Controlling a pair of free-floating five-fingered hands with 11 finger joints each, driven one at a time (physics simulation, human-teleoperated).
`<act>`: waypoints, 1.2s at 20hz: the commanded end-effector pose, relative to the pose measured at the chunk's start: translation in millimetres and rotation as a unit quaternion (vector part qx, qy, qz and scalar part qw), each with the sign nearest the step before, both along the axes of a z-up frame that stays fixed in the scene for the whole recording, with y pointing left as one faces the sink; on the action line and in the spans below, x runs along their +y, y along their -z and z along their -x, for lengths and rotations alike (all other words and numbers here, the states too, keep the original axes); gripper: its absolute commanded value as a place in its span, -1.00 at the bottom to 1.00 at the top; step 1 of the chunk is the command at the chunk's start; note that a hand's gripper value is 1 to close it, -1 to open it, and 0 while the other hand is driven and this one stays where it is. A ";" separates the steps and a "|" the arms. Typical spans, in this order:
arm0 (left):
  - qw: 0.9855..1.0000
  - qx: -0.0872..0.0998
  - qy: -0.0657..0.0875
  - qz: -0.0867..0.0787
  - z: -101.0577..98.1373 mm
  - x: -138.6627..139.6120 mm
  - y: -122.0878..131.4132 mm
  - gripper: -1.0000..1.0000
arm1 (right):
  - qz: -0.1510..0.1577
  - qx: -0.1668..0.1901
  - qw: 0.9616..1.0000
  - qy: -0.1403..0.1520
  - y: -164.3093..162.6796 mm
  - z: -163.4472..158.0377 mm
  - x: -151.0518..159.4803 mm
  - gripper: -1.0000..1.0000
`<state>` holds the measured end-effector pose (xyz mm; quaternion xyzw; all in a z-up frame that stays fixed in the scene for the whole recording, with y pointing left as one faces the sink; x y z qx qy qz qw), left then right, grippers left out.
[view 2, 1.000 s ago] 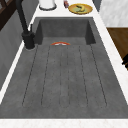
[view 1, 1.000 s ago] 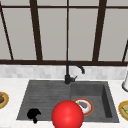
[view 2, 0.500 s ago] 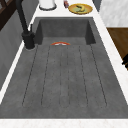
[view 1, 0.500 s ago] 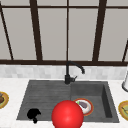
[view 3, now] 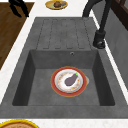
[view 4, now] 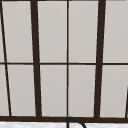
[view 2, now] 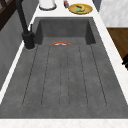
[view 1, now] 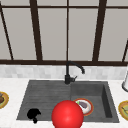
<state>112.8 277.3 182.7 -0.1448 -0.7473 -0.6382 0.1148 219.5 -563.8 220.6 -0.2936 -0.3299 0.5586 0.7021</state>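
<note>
Hands: one (view 1: 33, 114) — black, out past the front edge of the draining board
Red balls: one (view 1: 67, 115)
Plates in the basin: one (view 3: 56, 86), red-rimmed
Aubergines: one (view 3: 70, 79) (lying on that plate)
Yellow plates on the counter: two — one at the left (view 1: 3, 99), one at the right (view 1: 123, 110)
Taps: one (view 1: 70, 72)
White vessels: one (view 2: 47, 4)
Sinks: one (view 1: 45, 93)

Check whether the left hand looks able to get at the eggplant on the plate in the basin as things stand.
Probably yes. The left hand hangs out past the sink's front edge. The eggplant lies uncovered on the plate in the open basin, and nothing stands between them.
</note>
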 end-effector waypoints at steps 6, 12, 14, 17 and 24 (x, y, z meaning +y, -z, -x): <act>1.000 0.000 0.000 0.000 0.0 0.0 0.0 0.00 | 0.002 -0.011 1.000 -0.017 27.4 -28.9 -7.9 -1.00; 1.000 0.000 0.000 0.000 0.0 0.0 0.0 0.00 | 0.010 -0.047 0.998 -0.042 63.2 -40.8 -18.9 -1.00; 1.000 0.000 0.000 0.000 0.0 0.0 0.0 0.00 | 0.006 -0.064 0.997 -0.042 74.2 -42.1 -24.1 -1.00; 1.000 0.000 0.000 0.000 0.0 0.0 0.0 0.00 | -0.001 -0.106 0.994 -0.040 82.2 -34.7 -32.6 -1.00; 1.000 0.000 0.000 0.000 0.0 0.0 0.0 0.00 | 0.006 -0.159 0.987 -0.023 112.8 -21.8 -38.5 -1.00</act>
